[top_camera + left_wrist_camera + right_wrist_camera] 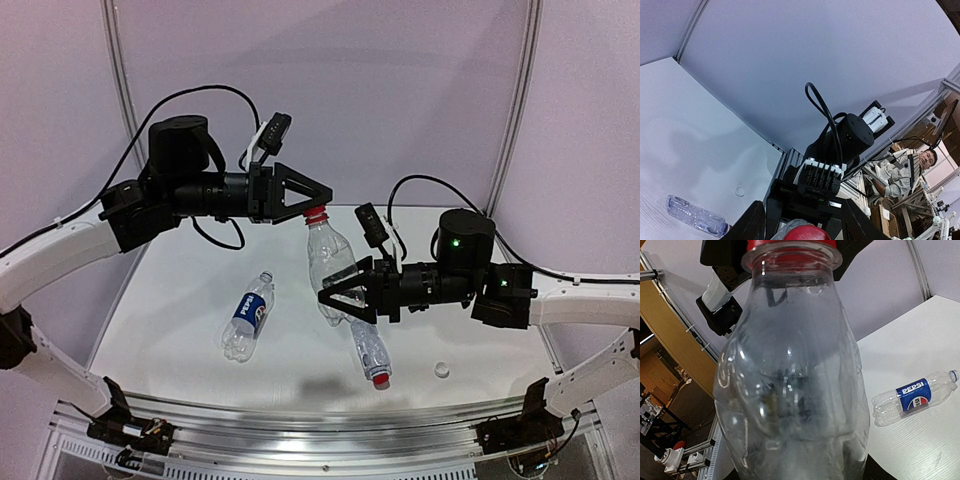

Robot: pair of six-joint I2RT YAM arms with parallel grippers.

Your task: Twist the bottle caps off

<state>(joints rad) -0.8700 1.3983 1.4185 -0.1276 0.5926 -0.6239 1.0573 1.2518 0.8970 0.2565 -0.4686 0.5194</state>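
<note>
Pale lilac walls [330, 80] enclose a white desk [170, 300]. Above it the right claw [335, 295] clamps a tilted clear bottle [328, 250]. The left claw [318, 203] straddles its red cap [316, 213], though whether it grips cannot be told. A Pepsi bottle [248, 315], a ribbed bottle [370, 352] and a loose white cap [441, 370] lie on the desk.

surface: we log a white table [150, 340] | left of centre: Pepsi-labelled bottle [248, 316] lying on its side, neck toward the far edge | right of centre: clear ribbed bottle [369, 352] lying flat, red cap [380, 380] on, pointing at the near edge | right: small whitish cap [441, 369] lying loose (apart from both bottles, we note)
</note>
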